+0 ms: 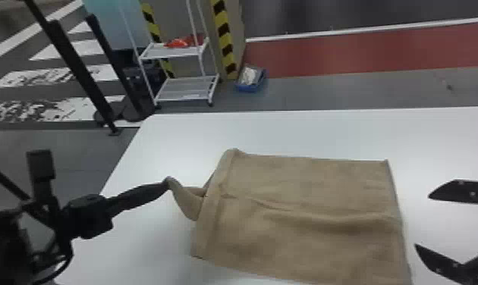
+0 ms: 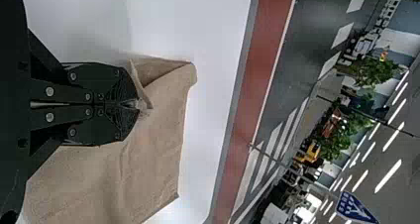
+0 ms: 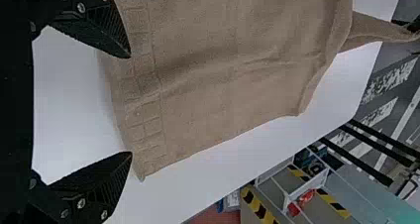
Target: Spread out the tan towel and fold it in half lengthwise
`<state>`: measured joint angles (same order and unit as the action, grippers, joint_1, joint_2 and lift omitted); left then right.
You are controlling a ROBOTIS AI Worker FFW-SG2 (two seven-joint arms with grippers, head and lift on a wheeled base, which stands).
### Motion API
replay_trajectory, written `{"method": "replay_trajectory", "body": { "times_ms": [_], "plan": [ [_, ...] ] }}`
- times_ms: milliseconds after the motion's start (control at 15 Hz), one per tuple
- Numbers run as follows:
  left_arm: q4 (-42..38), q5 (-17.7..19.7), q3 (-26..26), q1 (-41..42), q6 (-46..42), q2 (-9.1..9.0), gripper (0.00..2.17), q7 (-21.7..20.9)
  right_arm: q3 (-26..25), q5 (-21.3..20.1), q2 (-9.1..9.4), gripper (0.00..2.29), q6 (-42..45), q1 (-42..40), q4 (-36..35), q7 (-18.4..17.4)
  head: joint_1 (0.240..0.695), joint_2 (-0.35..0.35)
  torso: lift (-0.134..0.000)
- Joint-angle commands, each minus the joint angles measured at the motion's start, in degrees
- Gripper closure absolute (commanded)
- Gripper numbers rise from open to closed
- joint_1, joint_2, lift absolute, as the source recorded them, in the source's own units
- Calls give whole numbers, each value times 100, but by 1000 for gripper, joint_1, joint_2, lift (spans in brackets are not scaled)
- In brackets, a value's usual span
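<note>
Well, towel (image 1: pixel 306 220) in head view: mostly flat on the white table (image 1: pixel 268 132), a twisted flap raised at my left gripper (image 1: pixel 166 185); I judge spreading partly done, the lengthwise fold yet to make. My right gripper (image 1: pixel 422 220) sits beside the opposite end.
Pinched flap in left wrist view: tight between my closed fingers, cloth spreading beyond and beside them.
Banded end in right wrist view: near my wide-parted, unladen fingers.

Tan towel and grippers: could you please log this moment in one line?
tan towel: mostly spread on white table | left gripper: shut on towel's raised part | right gripper: open, beside towel
</note>
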<state>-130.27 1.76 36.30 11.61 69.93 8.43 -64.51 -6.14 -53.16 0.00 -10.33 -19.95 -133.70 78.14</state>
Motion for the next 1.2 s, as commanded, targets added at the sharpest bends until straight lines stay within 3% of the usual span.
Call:
{"method": "replay_trajectory", "body": {
  "times_ms": [0, 200, 733, 1133],
  "plan": [
    [72, 9, 0, -18, 0, 36, 1784, 0, 104, -326, -35, 215, -53, -246, -104, 19, 695, 253, -125],
    [169, 26, -44, -18, 0, 54, 1784, -17, 324, -731, -35, 218, -70, -431, 1, 19, 695, 257, -125],
    [195, 35, -61, -1, -18, 63, 1784, -26, 860, -1240, -17, 255, -53, -483, 467, 19, 695, 293, -125],
    [327, 35, -79, -71, -88, 107, 1784, 0, 886, -1478, -44, 255, -70, -624, 502, 19, 695, 314, -125]
  ]
}}
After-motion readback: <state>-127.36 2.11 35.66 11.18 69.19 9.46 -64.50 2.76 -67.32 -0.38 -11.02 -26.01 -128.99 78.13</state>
